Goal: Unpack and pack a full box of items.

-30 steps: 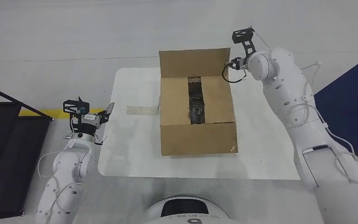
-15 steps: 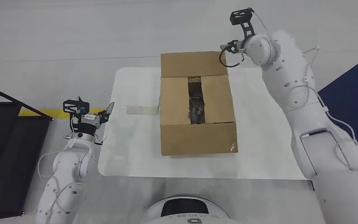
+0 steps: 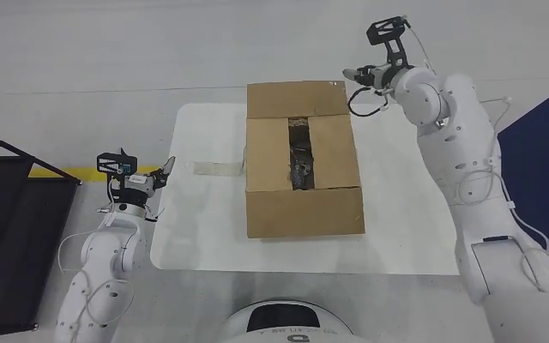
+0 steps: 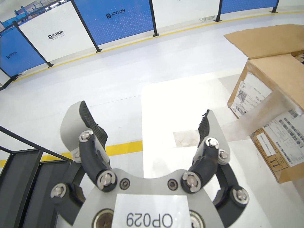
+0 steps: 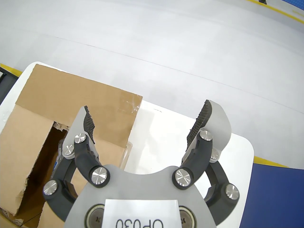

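Observation:
A brown cardboard box (image 3: pixel 302 163) stands in the middle of the white table (image 3: pixel 206 214). Its far and near flaps lie folded outward, and its two side flaps leave a narrow gap over dark items (image 3: pixel 298 159) inside. My right gripper (image 3: pixel 357 75) hangs open and empty above the box's far right corner (image 5: pixel 133 105). My left gripper (image 3: pixel 165 169) is open and empty beyond the table's left edge, pointing toward the far side. A strip of clear tape (image 4: pixel 258 115) hangs from the box's labelled left side.
A strip of clear tape (image 3: pixel 213 168) lies on the table left of the box. A black rack (image 3: pixel 21 223) stands on the floor at the far left. Bare table shows to the left and right of the box.
My right arm has lifted and swung back and to the right, away from the box's far flap. The far flap now lies flatter. My left arm has not moved.

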